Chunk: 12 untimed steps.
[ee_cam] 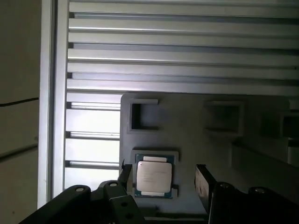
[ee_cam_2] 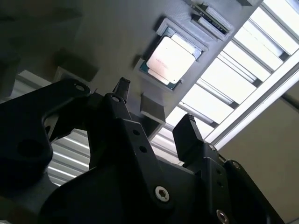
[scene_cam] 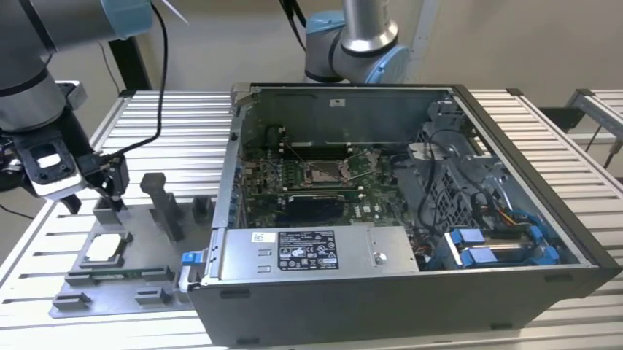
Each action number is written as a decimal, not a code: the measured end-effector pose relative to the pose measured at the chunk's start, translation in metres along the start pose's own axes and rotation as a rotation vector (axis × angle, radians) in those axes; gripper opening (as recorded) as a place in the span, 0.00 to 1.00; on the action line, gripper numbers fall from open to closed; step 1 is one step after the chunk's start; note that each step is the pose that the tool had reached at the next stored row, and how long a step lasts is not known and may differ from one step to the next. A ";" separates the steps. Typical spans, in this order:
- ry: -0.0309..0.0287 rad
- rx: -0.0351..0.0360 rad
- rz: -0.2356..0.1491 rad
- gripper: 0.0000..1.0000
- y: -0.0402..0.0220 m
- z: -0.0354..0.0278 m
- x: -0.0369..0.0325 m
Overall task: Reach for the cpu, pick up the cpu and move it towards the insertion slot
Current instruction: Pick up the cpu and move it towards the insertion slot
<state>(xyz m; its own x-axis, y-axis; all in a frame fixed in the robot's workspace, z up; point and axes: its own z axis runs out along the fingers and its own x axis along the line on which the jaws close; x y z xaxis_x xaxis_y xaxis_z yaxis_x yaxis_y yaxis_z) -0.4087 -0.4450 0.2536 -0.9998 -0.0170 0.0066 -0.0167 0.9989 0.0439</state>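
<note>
- Step in hand: the reach. The gripper (scene_cam: pixel 95 200) hangs above the grey fixture plate (scene_cam: pixel 122 288). The plate lies on the slatted table (scene_cam: pixel 165 117) at about 9 o'clock of the computer case (scene_cam: pixel 389 299) in the exterior view.
- End effector: the two black fingers (ee_cam_2: pixel 187 133) stand spread and carry nothing. In both wrist views open space shows between them.
- The cpu (scene_cam: pixel 104 249) lies flat in a square pocket of the plate, pale face up. In the exterior view it is at about 6 o'clock of the gripper and apart from it.
- In the first wrist view the cpu (ee_cam: pixel 153 176) appears between the two fingertips, which suggests near alignment over it. In the second wrist view the cpu (ee_cam_2: pixel 170 58) lies beyond the fingertips, untouched.
- The insertion slot (scene_cam: pixel 326 173) is a silver-framed socket on the green board inside the case. In the exterior view it is at about 3 o'clock of the gripper and well apart from it.
- Progress, as judged: the pick-up is not yet made and the transfer has not begun.
- What the grasp calls for, as judged: a straight descent with the fingers wide enough to straddle the chip, so that the pads meet opposite edges and not the pocket walls.
- The chip is thin and offers little height to hold, so squareness matters. The raised grey blocks (scene_cam: pixel 160 200) near the pocket leave little room.
</note>
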 end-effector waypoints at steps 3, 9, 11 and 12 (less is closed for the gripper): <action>0.0002 0.0000 0.000 1.00 -0.0019 0.0040 0.0001; 0.0004 0.0001 0.000 1.00 -0.0021 0.0046 0.0000; 0.0009 -0.0002 0.000 1.00 -0.0021 0.0059 0.0000; 0.0016 -0.0001 0.000 1.00 -0.0023 0.0066 0.0000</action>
<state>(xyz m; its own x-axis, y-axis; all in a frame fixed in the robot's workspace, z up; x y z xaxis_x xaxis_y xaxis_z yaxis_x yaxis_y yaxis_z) -0.4088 -0.4470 0.2470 -0.9998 -0.0170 0.0082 -0.0166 0.9989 0.0440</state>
